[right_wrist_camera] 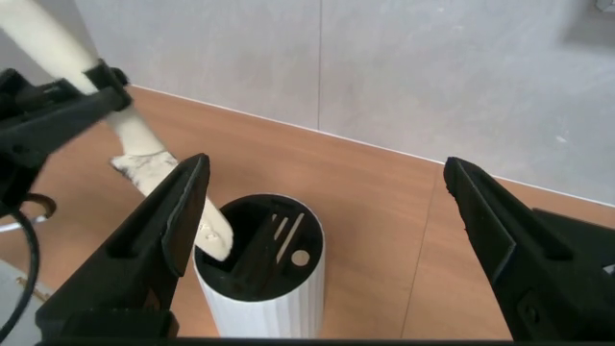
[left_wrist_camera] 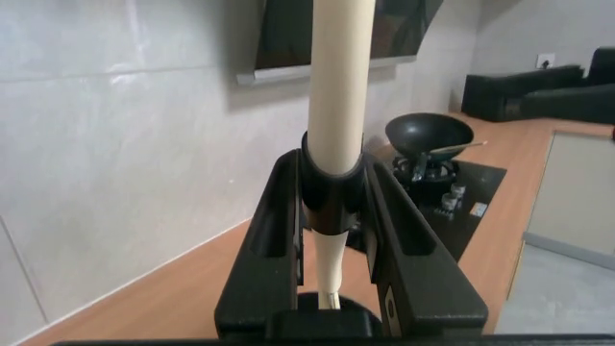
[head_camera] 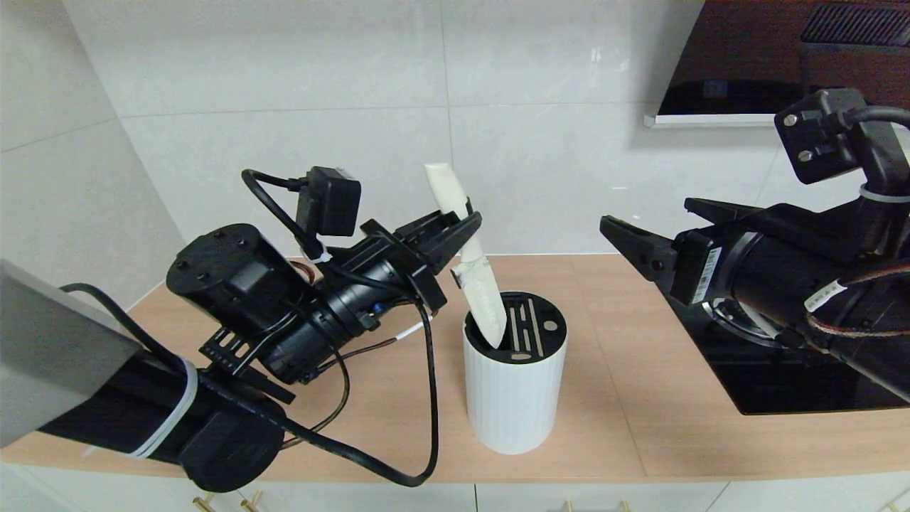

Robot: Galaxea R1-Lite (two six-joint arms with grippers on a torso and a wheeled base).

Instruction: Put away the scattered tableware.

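Observation:
A white knife with a cream handle is held nearly upright, its blade tip dipping into the slotted black top of a white ribbed knife block on the wooden counter. My left gripper is shut on the knife's handle just above the blade; in the left wrist view the handle rises between the black fingers. My right gripper hangs open to the right of the block, above the counter, with nothing between its fingers. The block and the knife show below it.
A black cooktop is set into the counter at the right, with a black wok on a burner. A dark range hood hangs above. White tiled wall runs behind; bare counter lies around the block.

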